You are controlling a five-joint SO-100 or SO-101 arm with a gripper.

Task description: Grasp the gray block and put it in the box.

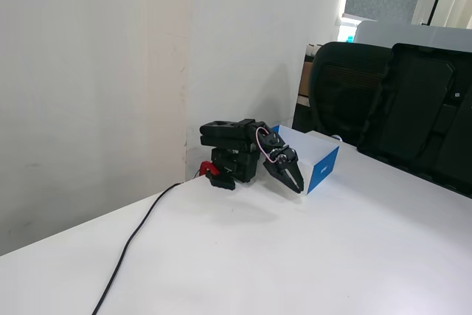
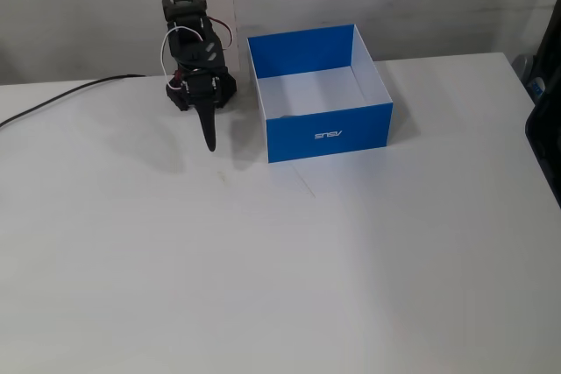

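Black fingers (image 2: 210, 144) pressed together, holding nothing, hanging above table (image 2: 280, 260) just left of box (image 2: 329, 134).

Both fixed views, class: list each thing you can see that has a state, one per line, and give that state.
end effector: appears shut, empty, pointing down above the table, beside the box.
box: open-topped, upright on the table, nothing visible inside.
arm: folded low over its base.
cable: lying slack across the table.
gray block: not visible in either fixed view.
office chair: empty, behind the table.
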